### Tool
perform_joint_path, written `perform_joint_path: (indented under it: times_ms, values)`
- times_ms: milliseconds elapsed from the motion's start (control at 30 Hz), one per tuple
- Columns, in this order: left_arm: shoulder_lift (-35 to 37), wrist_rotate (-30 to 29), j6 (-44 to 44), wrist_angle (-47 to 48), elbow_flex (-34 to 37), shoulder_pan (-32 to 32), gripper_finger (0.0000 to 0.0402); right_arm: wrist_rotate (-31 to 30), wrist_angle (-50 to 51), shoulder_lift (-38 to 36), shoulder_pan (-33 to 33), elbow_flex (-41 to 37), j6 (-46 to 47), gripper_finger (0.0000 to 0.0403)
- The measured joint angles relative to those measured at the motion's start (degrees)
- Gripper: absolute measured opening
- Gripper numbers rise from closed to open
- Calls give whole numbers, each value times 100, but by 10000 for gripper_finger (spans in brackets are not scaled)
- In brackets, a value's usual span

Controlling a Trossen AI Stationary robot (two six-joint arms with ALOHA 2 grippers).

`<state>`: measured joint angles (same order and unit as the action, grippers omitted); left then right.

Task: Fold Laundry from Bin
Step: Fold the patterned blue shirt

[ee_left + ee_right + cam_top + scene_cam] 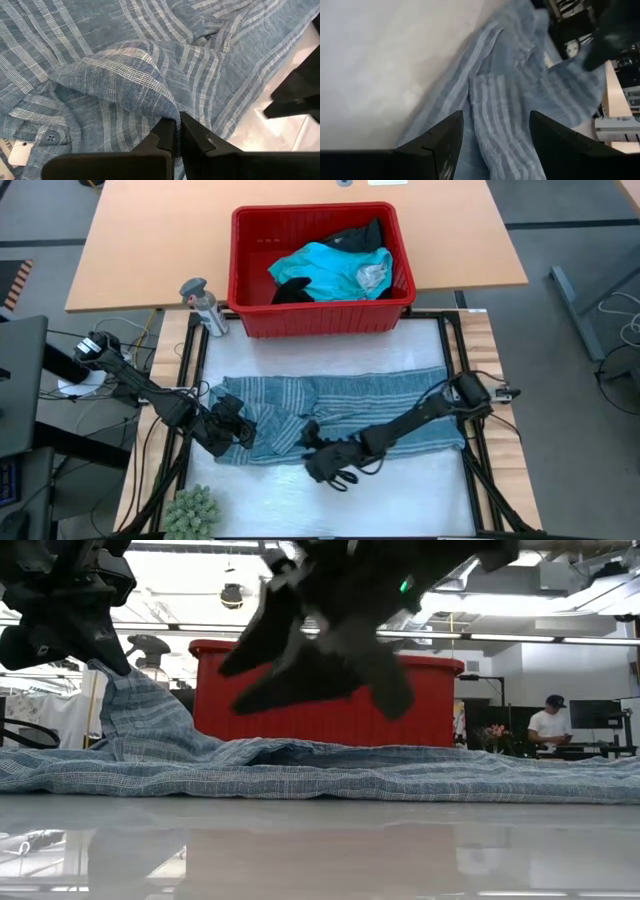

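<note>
1. The blue-grey striped garment (340, 412) lies spread on the tabletop (400, 500) in front of the red bin (320, 315), with its long axis running left to right across the work area.
2. The left hand (232, 430) sits at the garment's left end with its fingers pinched narrow on a raised fold of the striped cloth; in the low view that end stands lifted off the tabletop in a peak, while the rest lies flat.
3. The right hand (335, 465) hangs just over the garment's near edge, close to the middle of its length, with its fingers spread wide and holding nothing; the striped cloth shows between them in the right wrist view.
4. The relation that matters: the left hand has the left end, and the free right end of the garment lies well off to the right of the right hand, along the same long axis. The right arm is clearly the nearer one to that end.
5. The rest of the laundry, a turquoise garment (330, 272) and black pieces (355, 235), is inside the bin, untouched.
</note>
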<state>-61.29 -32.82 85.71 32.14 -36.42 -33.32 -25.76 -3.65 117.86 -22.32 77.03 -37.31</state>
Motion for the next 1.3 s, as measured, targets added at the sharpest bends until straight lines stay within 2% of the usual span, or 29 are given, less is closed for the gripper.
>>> perform_joint_path:
  times_ms: [200,433,733,900,1200,1300]
  values:
    - [0,-16,-20,-14,0,0,0,81,157,669,231,677,-494,252]
    - [2,-13,-126,-101,0,0,0,-14,1010,1239,364,1433,-605,230]
    - [2,-44,-254,-209,0,0,0,-24,1171,1266,362,1472,-425,208]
    - [2,-70,-256,-213,0,0,0,-23,1214,1266,410,1465,-165,161]
    - [0,-77,-256,-212,0,0,0,-460,1190,1266,402,1463,-305,35]
    - [0,-63,-256,-212,0,0,0,-491,1197,1251,372,1463,-312,21]
